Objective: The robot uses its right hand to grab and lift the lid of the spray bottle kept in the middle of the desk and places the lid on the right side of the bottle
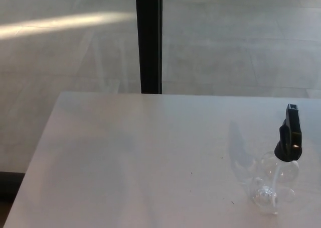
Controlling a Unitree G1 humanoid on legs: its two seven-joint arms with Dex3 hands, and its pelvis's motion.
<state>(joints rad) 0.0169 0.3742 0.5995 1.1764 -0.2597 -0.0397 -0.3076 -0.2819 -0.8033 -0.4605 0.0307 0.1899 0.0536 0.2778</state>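
Spray bottle [275,183] is what I look for first, because on my screen neither robot hand appears; the left hand and the right hand are both outside the head view, so I cannot tell how their fingers are set. I start therefore from the bottle itself and go outward.

It stands upright near the right edge of the picture, on the white desk [130,157], toward the front part of the top (not in the middle of what I see). Its body is clear plastic, round, and I can see a thin tube inside. On top sits the black lid [289,137], that is the trigger head, still mounted on the neck, with its nozzle rising upward.

To the left of the bottle a soft grey shadow [237,147] lies on the desk surface. A few tiny dark specks are on the top as well.

Behind the desk is a pale tiled floor [235,42], and a black vertical post [149,39] rises from the far desk edge to the top of the picture. A bright band of light [60,24] crosses the floor on the left.
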